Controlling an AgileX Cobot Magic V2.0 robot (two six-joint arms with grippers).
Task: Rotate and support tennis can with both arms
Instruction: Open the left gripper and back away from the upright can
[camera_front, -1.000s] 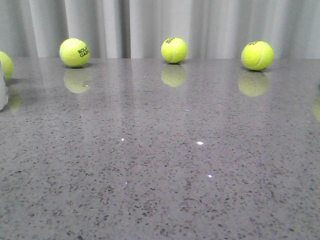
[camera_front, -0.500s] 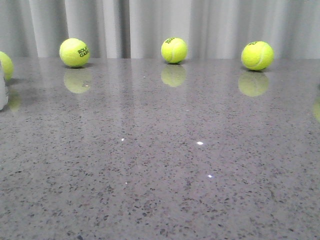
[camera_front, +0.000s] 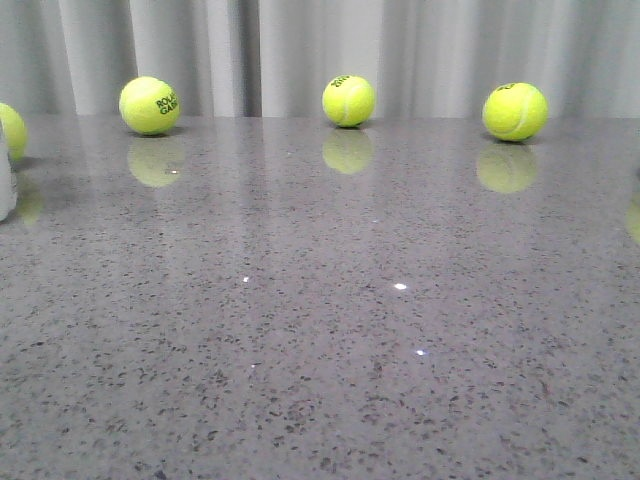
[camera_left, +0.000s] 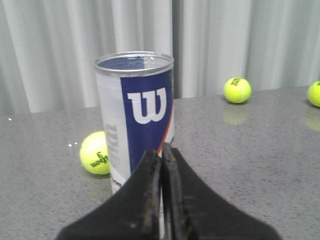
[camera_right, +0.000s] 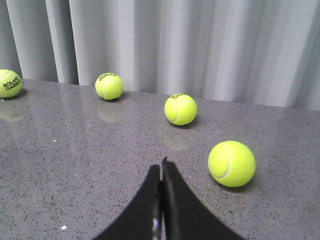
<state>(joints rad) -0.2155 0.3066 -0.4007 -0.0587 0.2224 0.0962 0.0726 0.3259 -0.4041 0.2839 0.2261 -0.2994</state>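
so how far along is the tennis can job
Nothing looks done yet. The tennis can stands upright on the table, untouched. The left gripper is shut, pointed at the can; the right gripper is shut over bare table among loose balls. Gripping, rotating and supporting all remain.

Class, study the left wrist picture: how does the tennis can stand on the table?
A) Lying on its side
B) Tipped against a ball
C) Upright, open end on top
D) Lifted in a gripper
C: the tennis can stands upright, silver rim on top, beyond the shut left gripper.
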